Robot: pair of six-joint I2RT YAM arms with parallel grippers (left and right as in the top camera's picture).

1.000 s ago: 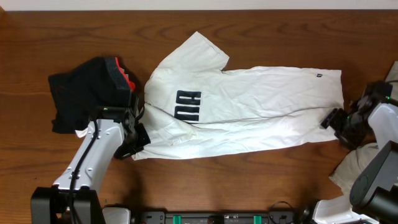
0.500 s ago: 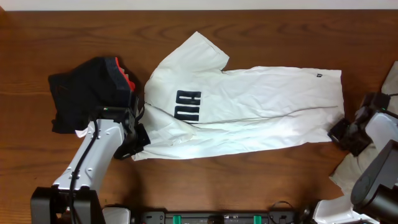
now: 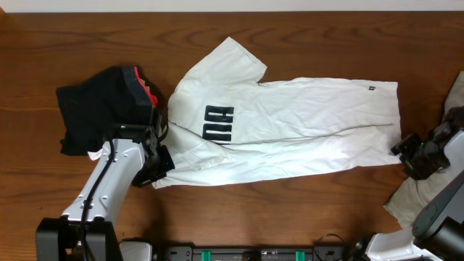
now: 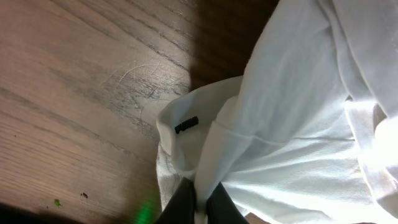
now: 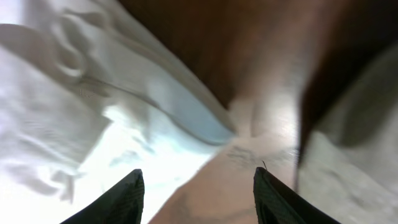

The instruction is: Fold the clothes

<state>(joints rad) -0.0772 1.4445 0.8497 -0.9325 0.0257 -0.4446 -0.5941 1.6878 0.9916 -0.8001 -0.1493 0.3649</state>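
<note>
The table (image 3: 304,43) is dark brown wood, its grain running lengthwise in reddish streaks. Along its far edge runs a pale strip (image 3: 232,4), too narrow to tell whether it is wall or floor. Close up, the wood looks duller and greyer, with a fine curved scratch (image 4: 134,70) and a tiny green speck (image 4: 57,202). Light falls from above and leaves a soft sheen on the surface.

Left arm (image 3: 105,181): white link slanting up and to the right from its base at the near edge, wrist bent down
Left claw (image 3: 158,165): low, dark fingers (image 4: 184,200) pressed together, pinching a fold of shirt (image 4: 292,124)
Right arm (image 3: 444,196): at the far right edge, folded, wrist turned inward
Right claw (image 3: 404,156): pointing left and down, two dark fingers (image 5: 118,199) standing well apart, gripping nothing
</note>
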